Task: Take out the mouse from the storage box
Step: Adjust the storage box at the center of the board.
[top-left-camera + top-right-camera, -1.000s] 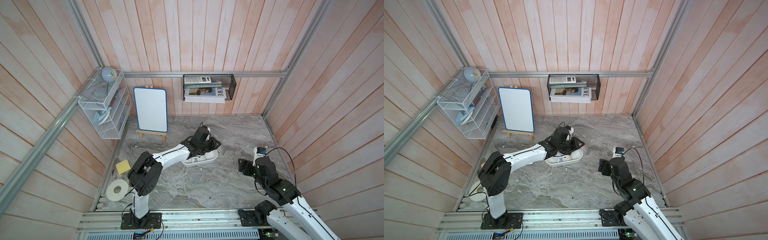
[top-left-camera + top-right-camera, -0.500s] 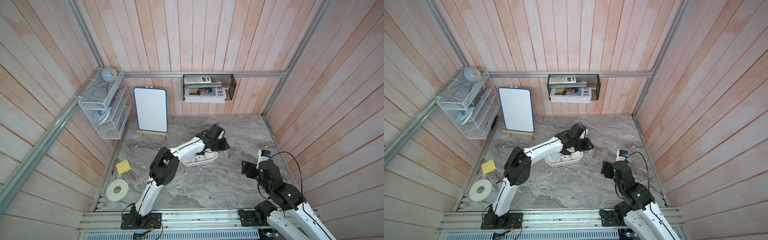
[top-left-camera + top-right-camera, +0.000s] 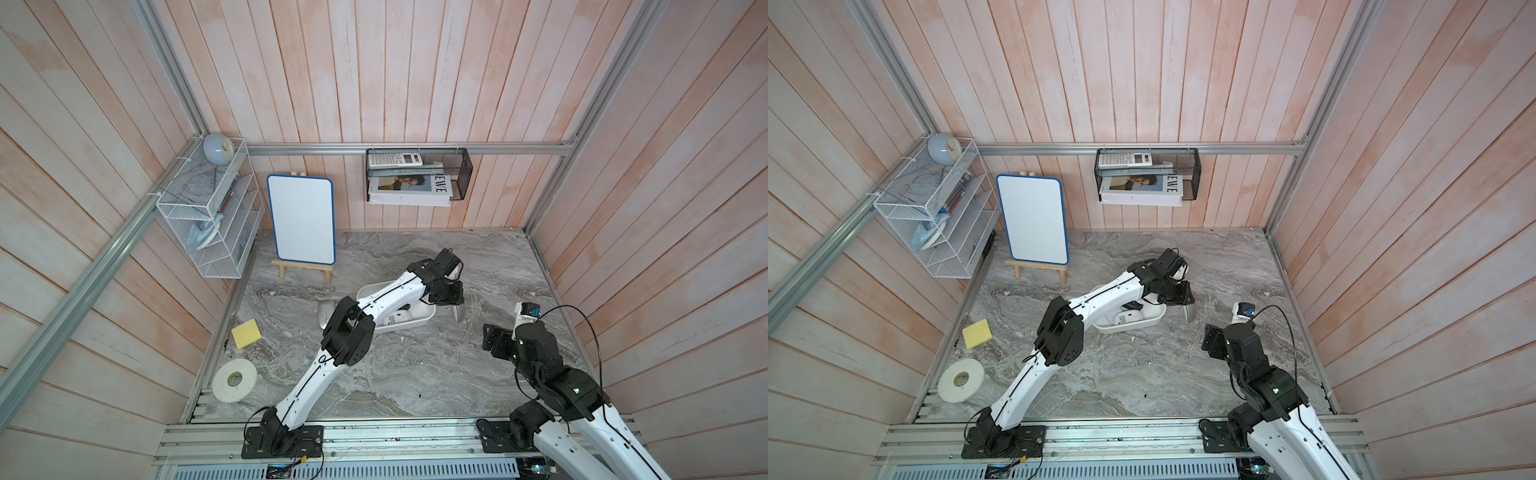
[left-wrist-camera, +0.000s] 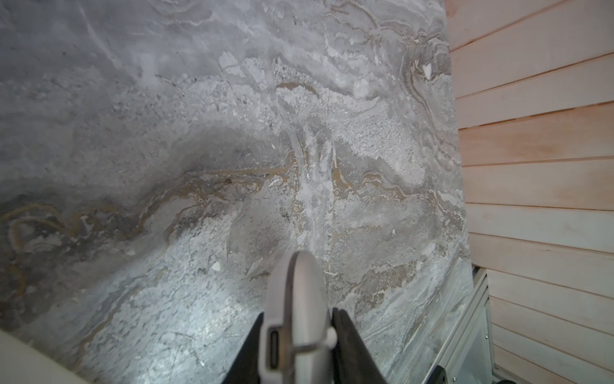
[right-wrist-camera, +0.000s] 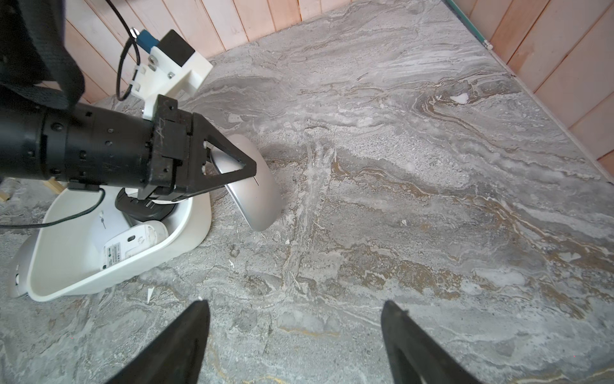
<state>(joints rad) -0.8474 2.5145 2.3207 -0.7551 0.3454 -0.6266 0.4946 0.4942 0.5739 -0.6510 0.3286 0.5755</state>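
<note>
The white storage box [image 3: 420, 323] [image 3: 1149, 322] [image 5: 116, 269] sits mid-table in both top views. My left gripper [image 3: 451, 300] [image 3: 1183, 300] [image 4: 297, 316] [image 5: 232, 169] is just right of its rim, shut on a silver-grey mouse [image 3: 459, 312] [image 3: 1191, 312] [image 4: 295, 292] [image 5: 257, 192] held on edge, nose down, close over the marble. A white mouse [image 5: 133, 242] and a black mouse [image 5: 146, 206] lie inside the box. My right gripper [image 3: 494, 341] [image 3: 1212, 343] [image 5: 295, 309] hovers open and empty, nearer the front right.
Another grey mouse [image 3: 326, 313] [image 5: 18, 266] lies on the table left of the box. A yellow sponge [image 3: 246, 333] and a tape roll [image 3: 235, 380] sit at the front left. A whiteboard on an easel [image 3: 301, 224], a white wire rack [image 3: 208, 216] and a black mesh basket [image 3: 417, 178] line the back.
My left gripper has carried the silver-grey mouse from over the box to the right, past its rim, and down toward the table. The right arm has drawn back slightly.
</note>
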